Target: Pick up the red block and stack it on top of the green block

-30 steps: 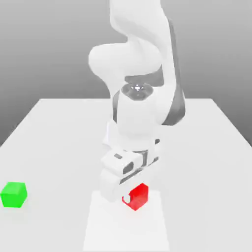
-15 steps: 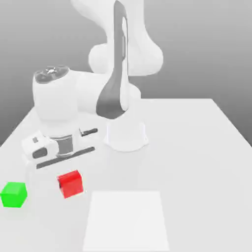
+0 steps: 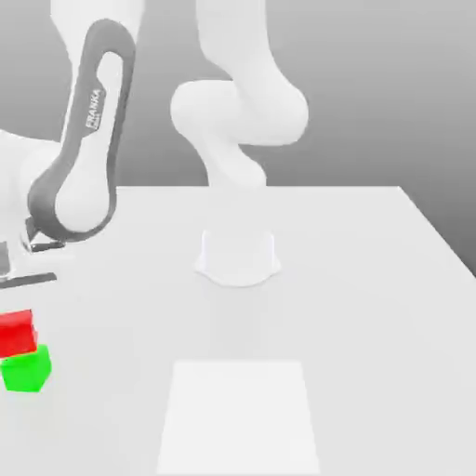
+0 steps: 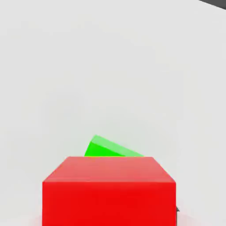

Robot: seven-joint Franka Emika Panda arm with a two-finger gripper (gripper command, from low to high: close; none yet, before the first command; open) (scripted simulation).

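The red block sits directly above the green block at the exterior view's far left, near the front edge of the white table. In that view the red cube's lower face meets or nearly meets the green cube's top; whether the two actually touch cannot be told. The red cube is shifted slightly toward the exterior view's left relative to the green one, so the two are not squarely aligned.

In the hand view the red block lies closest to the camera, and a wedge of the green block peeks out from behind its top edge, with the pale table surface beyond.

The Panda arm reaches from its round base, which stands near the table's middle, over toward the stacked cubes. Its grey-trimmed link hangs above and just behind the red block. The hand itself is cut off at the frame edge above the red cube, and whether the claw is open, closed or gripping the cube cannot be told.

A lighter white rectangular patch lies on the table in front of the base, well apart from the green block.
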